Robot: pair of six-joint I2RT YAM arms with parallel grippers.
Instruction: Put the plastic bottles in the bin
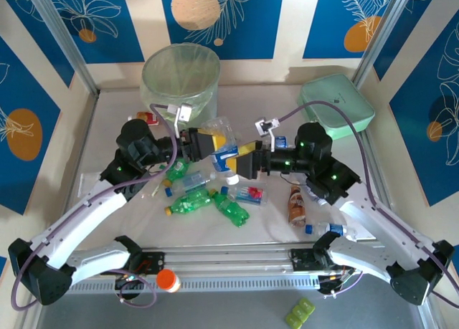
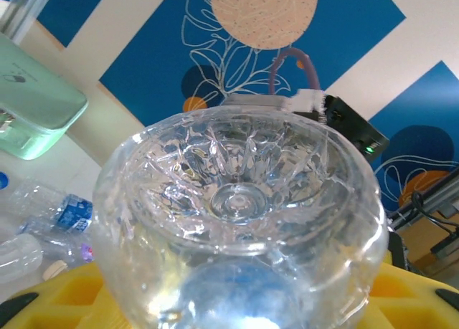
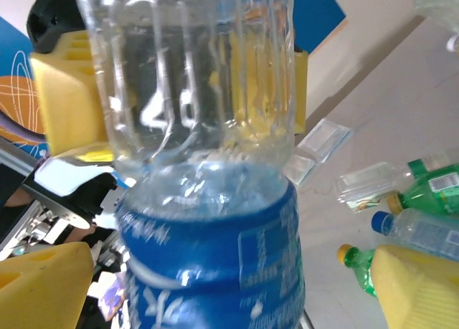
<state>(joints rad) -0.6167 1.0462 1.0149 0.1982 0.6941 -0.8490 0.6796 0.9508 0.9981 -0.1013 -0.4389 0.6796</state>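
1. The clear blue-label bottle (image 1: 224,151) is held above the middle of the table (image 1: 265,232), in front of the bin (image 1: 179,74) and not inside it.
2. The left gripper (image 1: 214,142) is clamped on the bottle's clear part. Its yellow fingers (image 3: 63,92) press against both sides.
3. The right gripper (image 1: 240,160) has its jaws wide. One yellow pad (image 3: 419,286) stands on each side of the blue label, with a gap on both sides.
4. Green bottles (image 1: 192,200) lie on the table below the grippers.
5. A brown-label bottle (image 1: 296,203) lies to their right, and a red-label bottle (image 1: 147,117) lies by the bin's left base.
6. The mint-green case (image 1: 337,107) sits at the far right, well apart from the bin.
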